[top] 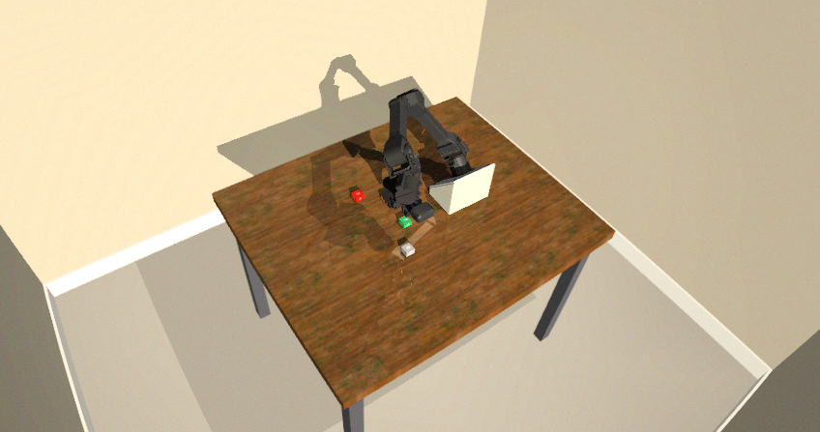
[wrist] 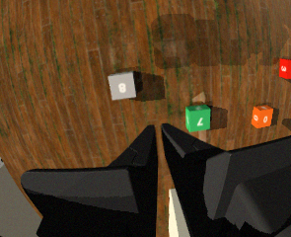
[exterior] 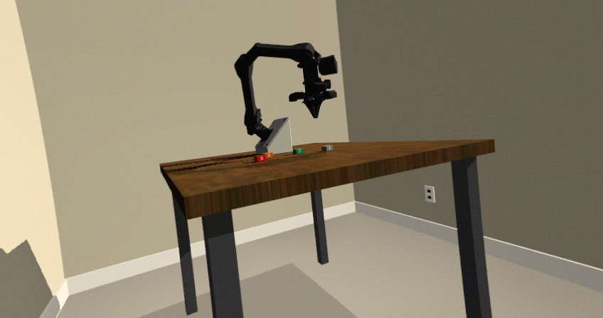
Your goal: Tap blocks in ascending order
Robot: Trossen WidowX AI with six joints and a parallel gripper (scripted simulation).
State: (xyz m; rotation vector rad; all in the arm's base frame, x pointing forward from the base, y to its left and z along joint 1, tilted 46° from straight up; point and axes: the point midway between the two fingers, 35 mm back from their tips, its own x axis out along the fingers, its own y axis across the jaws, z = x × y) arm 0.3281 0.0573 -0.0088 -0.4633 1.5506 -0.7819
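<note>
A red block [top: 358, 195] [exterior: 259, 158] [wrist: 288, 69] shows digit 3. An orange block [exterior: 269, 155] [wrist: 262, 117] shows digit 0; the arm mostly hides it in the top view. A green block [top: 404, 221] [exterior: 298, 151] [wrist: 198, 118] shows digit 7. A light grey block [top: 407, 249] [exterior: 327, 148] [wrist: 122, 86] shows digit 8. All sit apart on the wooden table [top: 460, 267] [exterior: 380, 154]. My gripper [exterior: 315, 117] [wrist: 158, 130] is shut with nothing between its tips. It hangs well above the table; in the wrist view the tips appear between the grey and green blocks.
The arm's white wedge-shaped base mount [top: 467, 190] [exterior: 281, 139] [wrist: 179, 217] stands on the table behind the blocks. The arm [top: 397, 120] [exterior: 247, 86] arches up from it. The arm's shadow falls across the table near the blocks.
</note>
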